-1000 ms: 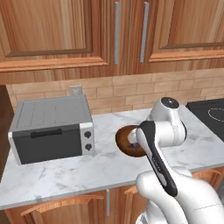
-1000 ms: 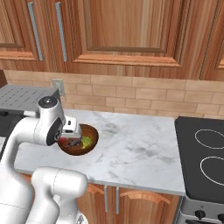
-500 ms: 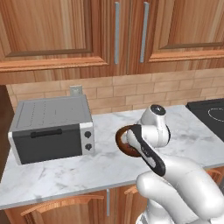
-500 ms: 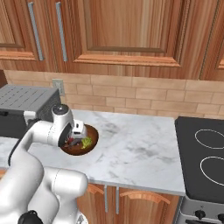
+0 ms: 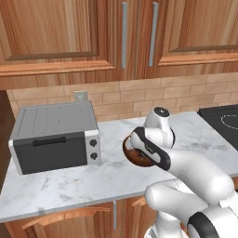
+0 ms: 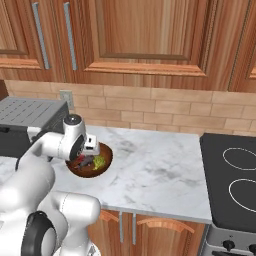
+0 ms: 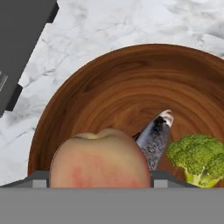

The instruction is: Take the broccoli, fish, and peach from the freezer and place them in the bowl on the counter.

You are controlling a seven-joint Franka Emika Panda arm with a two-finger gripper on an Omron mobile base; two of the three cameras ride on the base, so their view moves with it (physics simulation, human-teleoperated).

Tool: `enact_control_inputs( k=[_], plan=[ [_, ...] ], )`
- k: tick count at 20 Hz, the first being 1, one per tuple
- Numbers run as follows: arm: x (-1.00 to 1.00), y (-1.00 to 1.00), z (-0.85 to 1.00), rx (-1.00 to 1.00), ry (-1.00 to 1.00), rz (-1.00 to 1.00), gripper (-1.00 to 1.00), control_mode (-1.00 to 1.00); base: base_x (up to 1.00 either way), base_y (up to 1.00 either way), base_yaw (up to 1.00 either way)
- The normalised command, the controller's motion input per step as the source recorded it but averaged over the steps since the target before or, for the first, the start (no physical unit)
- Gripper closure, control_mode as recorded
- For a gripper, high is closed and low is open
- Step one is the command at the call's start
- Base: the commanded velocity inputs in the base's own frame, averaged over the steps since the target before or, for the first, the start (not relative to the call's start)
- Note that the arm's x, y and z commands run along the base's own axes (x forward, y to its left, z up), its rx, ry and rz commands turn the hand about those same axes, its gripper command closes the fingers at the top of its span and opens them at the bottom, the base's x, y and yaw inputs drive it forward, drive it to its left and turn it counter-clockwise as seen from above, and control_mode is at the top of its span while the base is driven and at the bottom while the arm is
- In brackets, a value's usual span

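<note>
The brown wooden bowl (image 7: 65, 100) stands on the white marble counter (image 5: 93, 179), to the right of the toaster oven. In it lie the dark fish (image 7: 154, 138) and the green broccoli (image 7: 199, 157). My gripper (image 7: 100, 179) hangs just over the bowl's (image 6: 100, 170) left side, shut on the peach (image 7: 100, 159), which sits between the two fingertips. In the right base view the broccoli (image 6: 100, 161) shows beside the hand. From the left base view my forearm covers most of the bowl (image 5: 132, 155). The freezer is out of view.
A grey toaster oven (image 5: 53, 137) stands on the counter left of the bowl, close to it. A black stove top (image 6: 235, 185) lies at the right end. Wooden wall cabinets hang above, and the marble between bowl and stove is bare.
The arm has folded in and the hand has swung a little left, over the bowl. The peach stays in the jaws; fish and broccoli have not moved.
</note>
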Motion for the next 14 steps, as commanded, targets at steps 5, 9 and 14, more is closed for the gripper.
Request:
enact_control_inputs(
  k=[5, 9, 14],
  plan=[
    [0.00, 0.03, -0.15, 0.00, 0.00, 0.00, 1.00, -1.00, 0.00, 0.00, 0.00],
    [0.00, 0.12, -0.39, 0.00, 0.00, 0.00, 1.00, -1.00, 0.00, 0.00, 0.00],
    [0.00, 0.20, -0.13, 0.00, -0.01, 0.00, -1.00, -1.00, 0.00, 0.00, 0.00]
  ],
)
